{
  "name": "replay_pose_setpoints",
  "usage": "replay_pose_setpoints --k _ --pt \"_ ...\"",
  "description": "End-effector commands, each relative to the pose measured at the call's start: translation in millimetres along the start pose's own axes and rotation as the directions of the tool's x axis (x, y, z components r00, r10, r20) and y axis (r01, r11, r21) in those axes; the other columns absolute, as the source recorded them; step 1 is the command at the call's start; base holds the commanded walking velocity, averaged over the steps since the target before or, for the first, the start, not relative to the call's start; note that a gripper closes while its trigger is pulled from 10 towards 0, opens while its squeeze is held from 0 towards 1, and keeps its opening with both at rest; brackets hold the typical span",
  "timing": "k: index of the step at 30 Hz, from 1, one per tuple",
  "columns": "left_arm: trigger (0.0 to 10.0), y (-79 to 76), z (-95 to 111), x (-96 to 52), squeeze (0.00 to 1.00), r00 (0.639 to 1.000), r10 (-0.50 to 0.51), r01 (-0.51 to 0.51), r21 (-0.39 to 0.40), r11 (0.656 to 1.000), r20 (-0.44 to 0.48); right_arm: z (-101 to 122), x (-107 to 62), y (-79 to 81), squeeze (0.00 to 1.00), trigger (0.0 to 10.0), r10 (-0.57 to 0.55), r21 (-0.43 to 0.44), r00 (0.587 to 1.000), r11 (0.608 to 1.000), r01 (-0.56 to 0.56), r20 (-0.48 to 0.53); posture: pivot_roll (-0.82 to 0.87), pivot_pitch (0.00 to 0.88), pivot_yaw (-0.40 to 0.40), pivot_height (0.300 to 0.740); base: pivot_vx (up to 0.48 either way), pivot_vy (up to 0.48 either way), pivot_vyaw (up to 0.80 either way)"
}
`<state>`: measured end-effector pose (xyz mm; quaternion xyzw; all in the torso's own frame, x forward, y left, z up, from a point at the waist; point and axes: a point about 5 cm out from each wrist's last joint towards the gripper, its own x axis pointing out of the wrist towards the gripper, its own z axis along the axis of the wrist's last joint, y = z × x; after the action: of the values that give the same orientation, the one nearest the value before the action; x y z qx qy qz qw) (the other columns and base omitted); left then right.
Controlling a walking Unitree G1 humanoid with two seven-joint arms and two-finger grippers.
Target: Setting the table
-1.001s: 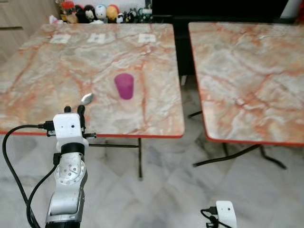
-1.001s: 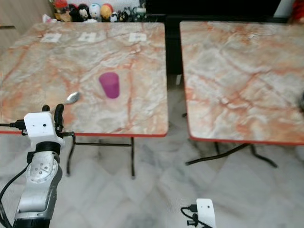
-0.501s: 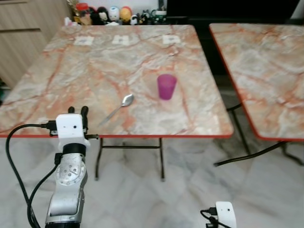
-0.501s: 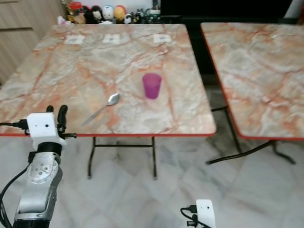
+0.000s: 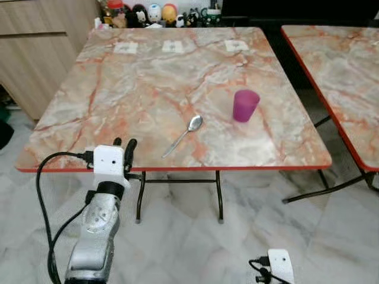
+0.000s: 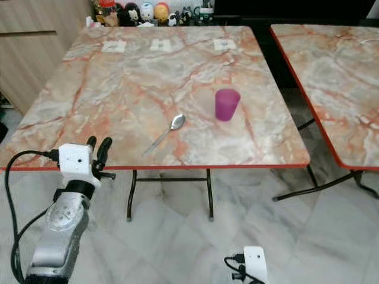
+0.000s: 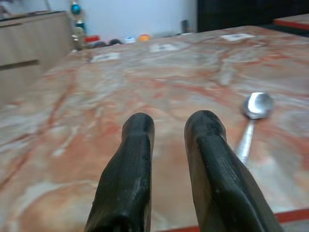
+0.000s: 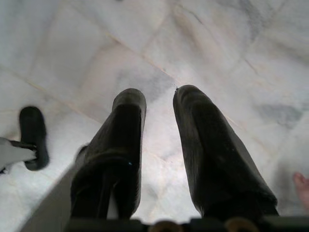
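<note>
A purple cup point(image 5: 245, 105) stands upright on the near right part of the marble-top table point(image 5: 118, 100). A metal spoon point(image 5: 185, 133) lies to the cup's left, handle pointing at the front edge. My left gripper point(image 5: 124, 143) is raised just before the table's front edge, left of the spoon. In the left wrist view its fingers point(image 7: 137, 145) stand a little apart with nothing between them, and the spoon point(image 7: 255, 105) lies ahead to one side. My right gripper point(image 8: 159, 96) hangs low over the floor, open and empty.
A second marble table point(image 5: 349, 71) stands to the right across a narrow gap. Small figurines point(image 5: 155, 12) and three paper cards point(image 5: 172, 45) line the far edge. A wooden cabinet point(image 5: 35, 47) is at the left. Folding table legs point(image 5: 218, 195) stand on the marble floor.
The whole view has swung, so the table with cup and spoon now sits centred and the second table is at the right edge. The left gripper stays raised before the front edge.
</note>
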<state>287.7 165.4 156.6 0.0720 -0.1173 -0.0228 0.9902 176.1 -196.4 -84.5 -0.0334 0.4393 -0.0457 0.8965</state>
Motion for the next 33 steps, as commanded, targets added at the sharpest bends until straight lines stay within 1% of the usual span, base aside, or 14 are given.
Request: replay_pose_setpoints --k 1,2,11,21,23,27,30,33 --pt "10.0 -1.2 0.9 -0.2 0.0 1.0 -0.015 0.015 0.0 1.0 -0.005 -8.5 -1.9 -3.3 0.0 10.0 -0.013 0.016 1.0 1.0 0.013 -0.027 -0.03 0.121 -0.017 0.74 0.0 0.0 0.0" --pt "10.0 -1.1 0.6 -0.3 0.0 1.0 -0.017 0.017 0.002 1.0 -0.007 -8.6 -1.9 -3.2 0.0 10.0 -0.014 0.016 1.0 1.0 0.014 -0.028 -0.03 0.121 -0.017 0.74 0.0 0.0 0.0" --pt "10.0 0.0 0.1 -0.5 0.0 1.0 -0.02 0.02 0.001 1.0 -0.011 -9.1 -1.8 -2.6 0.0 10.0 -0.006 0.02 0.999 1.0 0.006 -0.037 -0.03 0.118 -0.016 0.74 0.0 0.0 -0.76" --pt "10.0 -2.2 0.2 -0.2 0.0 0.999 -0.038 0.038 0.002 0.999 -0.014 -9.6 -1.9 -2.7 0.0 10.0 -0.008 0.02 0.999 1.0 0.008 -0.039 -0.03 0.117 -0.014 0.74 0.0 0.0 -0.74" --pt "10.0 -1.9 0.7 0.1 0.0 0.999 -0.042 0.042 0.022 0.999 -0.014 -9.4 -1.9 -2.8 0.0 10.0 -0.011 0.022 0.999 1.0 0.012 -0.037 -0.02 0.116 -0.014 0.74 0.0 0.0 -0.74" --pt "10.0 0.5 0.4 0.2 0.0 0.999 -0.028 0.029 0.028 0.999 -0.021 -8.1 -1.9 -2.7 0.0 10.0 -0.01 0.019 1.0 1.0 0.011 -0.022 -0.02 0.117 -0.015 0.74 0.0 0.0 -0.1" --pt "10.0 3.8 -1.4 -0.3 0.0 0.999 -0.007 0.008 0.039 0.999 -0.034 -8.2 -2.0 -2.4 0.0 10.0 -0.01 0.023 1.0 1.0 0.011 -0.021 -0.02 0.119 -0.013 0.74 0.251 0.0 0.0" --pt "10.0 13.9 -1.7 -2.0 0.0 0.998 0.055 -0.054 0.03 0.998 -0.038 -8.1 -2.0 -2.0 0.0 10.0 -0.009 0.025 1.0 1.0 0.009 -0.02 -0.02 0.119 -0.011 0.74 0.255 0.0 0.0"
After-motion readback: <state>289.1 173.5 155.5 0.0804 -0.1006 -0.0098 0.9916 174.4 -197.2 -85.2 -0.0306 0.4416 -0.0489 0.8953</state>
